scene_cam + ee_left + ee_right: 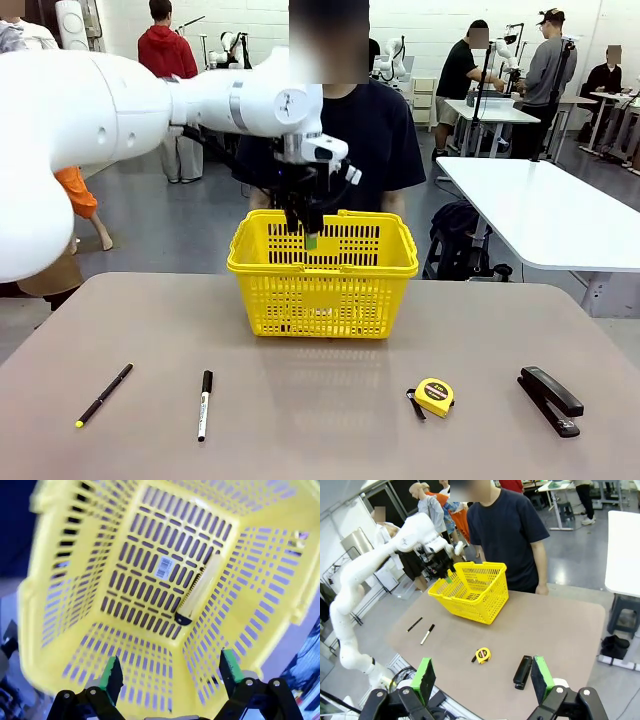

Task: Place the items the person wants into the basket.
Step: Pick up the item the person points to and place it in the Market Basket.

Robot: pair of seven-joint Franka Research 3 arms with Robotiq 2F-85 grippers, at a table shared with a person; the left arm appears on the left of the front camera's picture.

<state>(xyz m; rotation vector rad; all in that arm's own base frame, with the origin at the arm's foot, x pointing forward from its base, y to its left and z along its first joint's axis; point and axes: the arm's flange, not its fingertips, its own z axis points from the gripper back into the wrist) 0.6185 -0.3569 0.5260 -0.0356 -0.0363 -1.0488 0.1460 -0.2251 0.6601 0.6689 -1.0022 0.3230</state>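
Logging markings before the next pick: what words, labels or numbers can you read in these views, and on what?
No text can be quoted; nothing is legible.
white sticker on the floor of the basket: barcode lines, digits too small to read.
tape measure: dark round label, print too small to read.
white marker: dark print on the barrel, too blurred to read.

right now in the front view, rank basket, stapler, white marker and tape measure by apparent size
1. basket
2. stapler
3. white marker or tape measure, unsure: marker longer but thin, tape measure shorter, bulkier
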